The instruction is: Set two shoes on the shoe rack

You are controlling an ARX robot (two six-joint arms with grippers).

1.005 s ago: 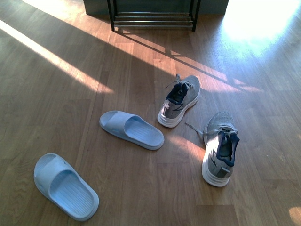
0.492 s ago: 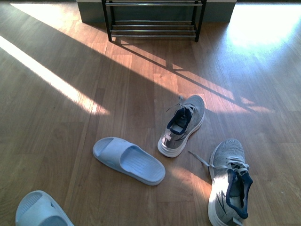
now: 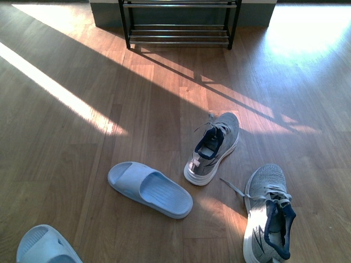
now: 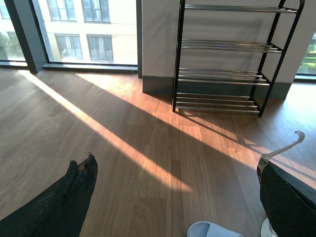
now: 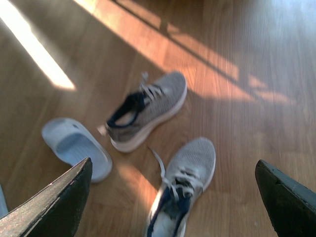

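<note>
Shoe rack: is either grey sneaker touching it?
Apart. Front view shows sunlit floor between the shoe rack and the farther sneaker; the nearer sneaker lies farther still.

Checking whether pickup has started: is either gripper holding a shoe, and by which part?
Nothing is held. The left gripper and right gripper are both open and empty; the shoes lie on the floor.

Matte black fingers (image 4: pixel 64 197) on the left end effector (image 4: pixel 175 163), one frayed, one trailing white tape (image 4: pixel 282 149); dark wedge-shaped ones on the right end effector (image 5: pixel 173 162).
</note>
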